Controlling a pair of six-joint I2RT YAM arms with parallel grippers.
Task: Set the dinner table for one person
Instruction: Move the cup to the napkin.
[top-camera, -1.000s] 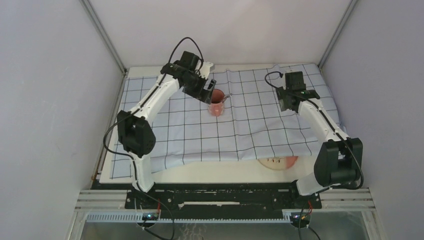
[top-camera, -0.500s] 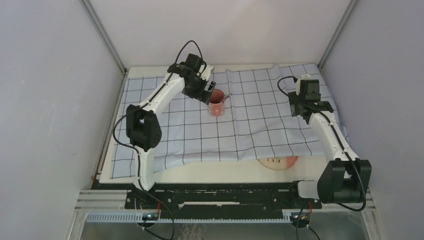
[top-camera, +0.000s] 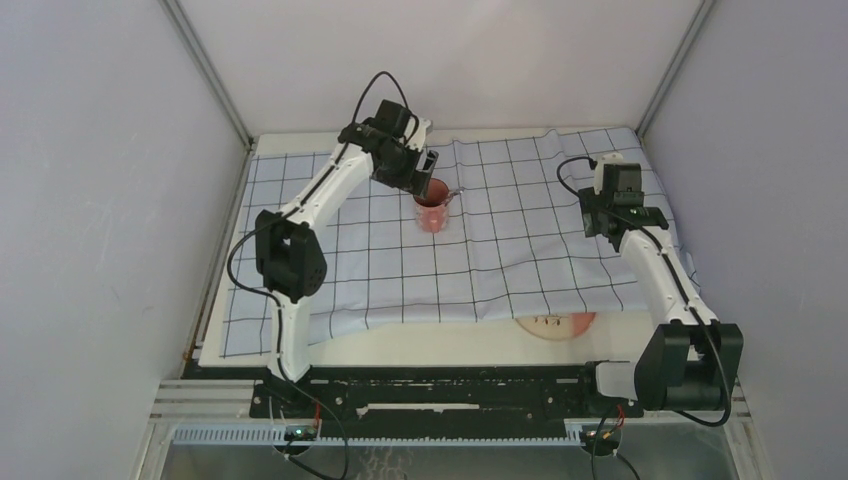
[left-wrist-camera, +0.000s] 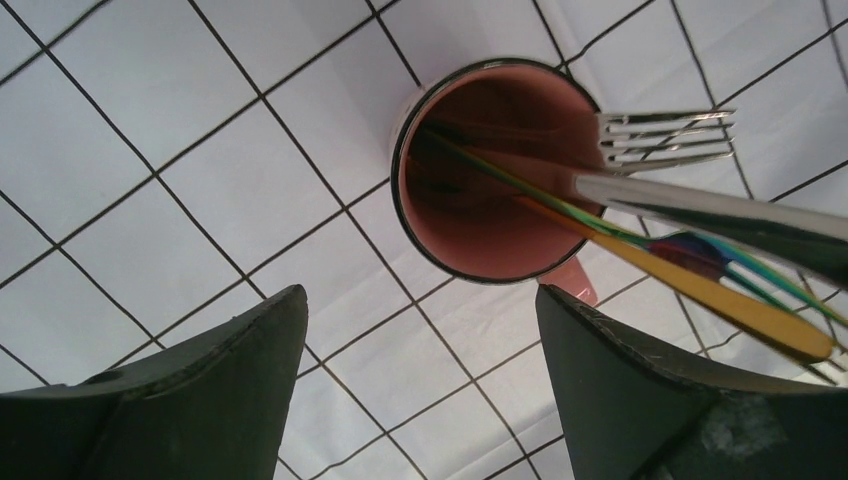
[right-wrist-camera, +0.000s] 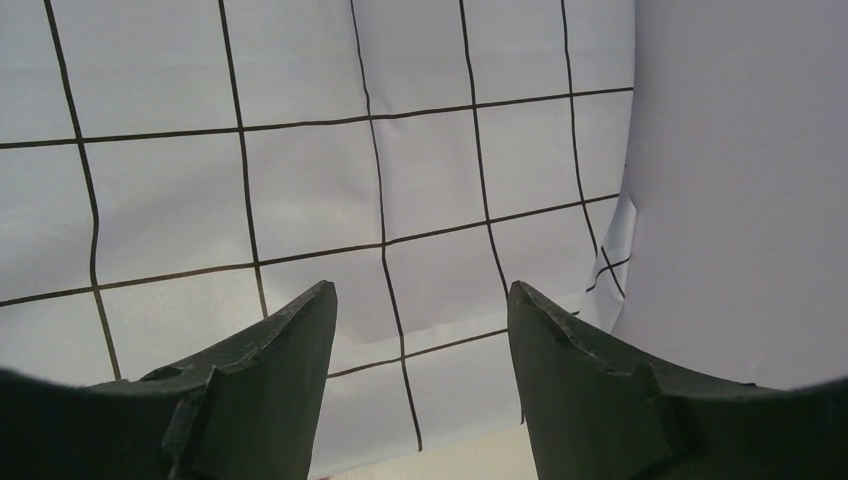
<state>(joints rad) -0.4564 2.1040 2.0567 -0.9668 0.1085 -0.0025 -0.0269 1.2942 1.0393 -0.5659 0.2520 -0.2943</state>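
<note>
A pink mug (top-camera: 433, 211) stands on the pale-blue gridded cloth (top-camera: 500, 250) that covers most of the cream dinner table (top-camera: 400, 342). In the left wrist view the mug (left-wrist-camera: 480, 230) holds a silver fork (left-wrist-camera: 665, 136), a silver handle (left-wrist-camera: 720, 212) and a yellow-handled piece (left-wrist-camera: 700, 288). My left gripper (top-camera: 424, 166) (left-wrist-camera: 420, 295) hovers open just behind the mug, nothing between its fingers. My right gripper (top-camera: 610, 216) (right-wrist-camera: 420, 290) is open and empty above the cloth's right part, near the cloth's edge.
A pink and white plate (top-camera: 556, 325) lies at the table's near edge, partly under the cloth. Grey booth walls (right-wrist-camera: 740, 200) close in on both sides. The cloth is wrinkled along its near hem (top-camera: 420, 315). A bare table strip (right-wrist-camera: 450, 462) shows below the right gripper.
The right arm has shifted slightly right and nearer. The left gripper has shifted slightly farther back by the mug. Neither gripper's state changed.
</note>
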